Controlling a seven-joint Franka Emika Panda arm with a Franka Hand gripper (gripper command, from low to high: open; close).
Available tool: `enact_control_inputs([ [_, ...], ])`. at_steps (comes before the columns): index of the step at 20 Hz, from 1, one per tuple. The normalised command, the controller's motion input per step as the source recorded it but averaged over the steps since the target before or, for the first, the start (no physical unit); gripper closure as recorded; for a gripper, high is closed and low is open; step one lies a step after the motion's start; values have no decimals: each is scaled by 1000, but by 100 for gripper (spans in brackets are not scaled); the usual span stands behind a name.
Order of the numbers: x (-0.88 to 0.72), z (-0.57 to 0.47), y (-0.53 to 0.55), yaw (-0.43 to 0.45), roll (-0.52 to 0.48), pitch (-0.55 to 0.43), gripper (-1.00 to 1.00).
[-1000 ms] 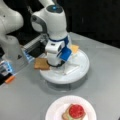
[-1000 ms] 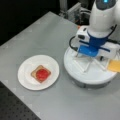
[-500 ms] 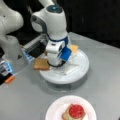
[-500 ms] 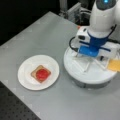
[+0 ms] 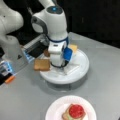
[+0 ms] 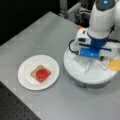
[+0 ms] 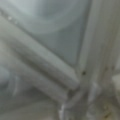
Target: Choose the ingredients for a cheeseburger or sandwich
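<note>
**Over the ingredient tray, gripper low among the dividers**

Down on the round white tray, the gripper sits close to the surface; whether its jaws are open or holding anything cannot be told, and the wrist view shows only pale tray dividers close up. Beside it, at a front view's left, a toast square rests on the tray's edge, and a cheese square lies at the rim, both kept within easy reach. Well apart from the gripper, the sandwich sits on the white plate: toast with a red tomato slice on top, green showing beneath.
</note>
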Motion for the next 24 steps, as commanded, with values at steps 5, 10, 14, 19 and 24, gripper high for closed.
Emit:
enact_control_inputs([
  [5, -211, -135, -83, 185, 175, -87, -100],
  [10, -208, -101, -104, 154, 194, -64, -100],
  [14, -198, -80, -133, 166, 194, -49, -100],
  [19, -202, -51, -146, 265, 145, -77, -100],
  [24, -156, -23, -163, 312, 102, -86, -100],
])
